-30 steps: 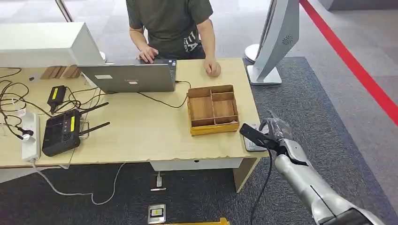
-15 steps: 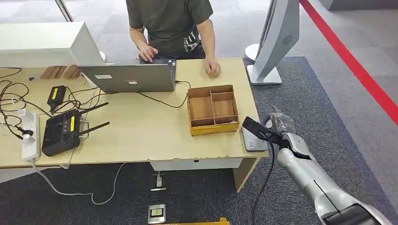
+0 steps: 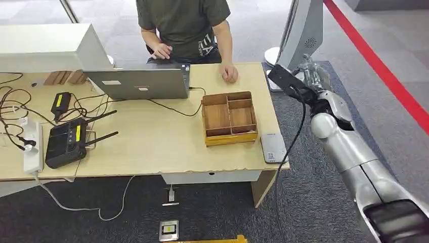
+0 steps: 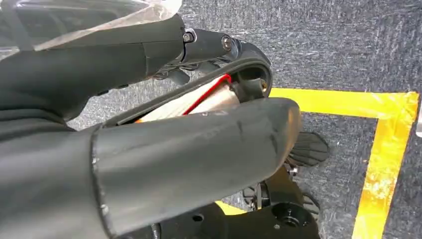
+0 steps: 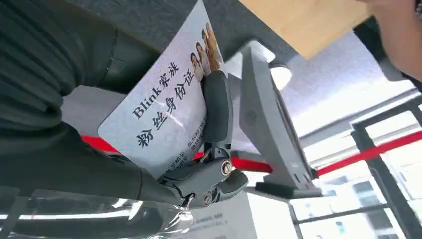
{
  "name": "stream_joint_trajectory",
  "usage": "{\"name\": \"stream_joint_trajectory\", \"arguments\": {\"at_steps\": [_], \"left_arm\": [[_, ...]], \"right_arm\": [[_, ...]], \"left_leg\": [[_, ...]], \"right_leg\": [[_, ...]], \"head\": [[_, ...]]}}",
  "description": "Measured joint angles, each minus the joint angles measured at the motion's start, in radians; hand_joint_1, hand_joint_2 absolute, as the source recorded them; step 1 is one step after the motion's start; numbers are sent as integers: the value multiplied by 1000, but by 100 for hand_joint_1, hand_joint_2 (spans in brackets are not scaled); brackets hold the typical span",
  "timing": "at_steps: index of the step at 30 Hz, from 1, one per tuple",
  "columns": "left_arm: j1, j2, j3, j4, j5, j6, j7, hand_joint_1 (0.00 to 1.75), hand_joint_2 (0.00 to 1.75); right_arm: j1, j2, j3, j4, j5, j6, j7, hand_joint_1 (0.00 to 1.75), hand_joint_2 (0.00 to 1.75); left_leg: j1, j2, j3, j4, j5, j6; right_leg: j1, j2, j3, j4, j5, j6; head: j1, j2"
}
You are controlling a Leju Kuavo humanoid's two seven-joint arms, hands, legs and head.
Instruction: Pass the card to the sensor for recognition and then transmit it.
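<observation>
Right arm [image 3: 354, 157]: silver rounded segments, lower right of head view; black cable [image 3: 293, 147] hanging alongside. Right hand [image 3: 303, 83]: dark grey fingers, clear plastic wrap, silver screws.

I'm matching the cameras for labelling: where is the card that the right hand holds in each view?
Head view: the card itself is too small to make out. The right hand holding it is in front of the grey stand.
Right wrist view: card mid-picture, printed face showing, pinched by the fingers.
Left wrist view: not in it.
Shared landmark: the grey stand, also in the right wrist view.
</observation>
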Motion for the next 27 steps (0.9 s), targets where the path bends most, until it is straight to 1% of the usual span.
{"name": "stream_joint_trajectory", "arguments": {"at_steps": [5,8,11,15,24,27], "left_arm": [[-3,-3,-5,0,-3,-3,-12,0,0],[-3,-4,-5,0,-4,-1,-8,0,0],[-3,-5,-5,0,-5,0,-4,0,0],[-3,-5,-5,0,-5,0,-4,0,0],[-3,-5,-6,0,-5,0,-3,0,0],[-3,-5,-7,0,-5,1,0,0,0]], "right_arm": [[-57,42,34,-32,30,28,-8,175,175],[-98,64,61,-24,26,30,-33,175,175],[-121,80,79,-13,24,26,-45,175,175],[-133,93,99,-2,22,26,-47,175,175],[-147,103,129,22,22,25,-48,175,175],[-158,113,144,38,39,24,-55,175,175]], "left_leg": [[0,0,0,0,0,0],[0,0,-1,0,0,0],[0,0,-1,0,0,0],[0,0,-1,0,0,0],[0,0,-2,0,0,0],[0,0,-2,0,0,0]], "right_leg": [[0,0,-1,0,0,0],[0,0,-1,0,0,0],[0,0,-1,0,0,0],[0,0,-2,0,0,0],[0,0,-2,0,0,0],[0,0,-2,0,0,0]], "head": [[0,0],[0,0],[0,0],[0,0],[0,0],[0,0]]}}
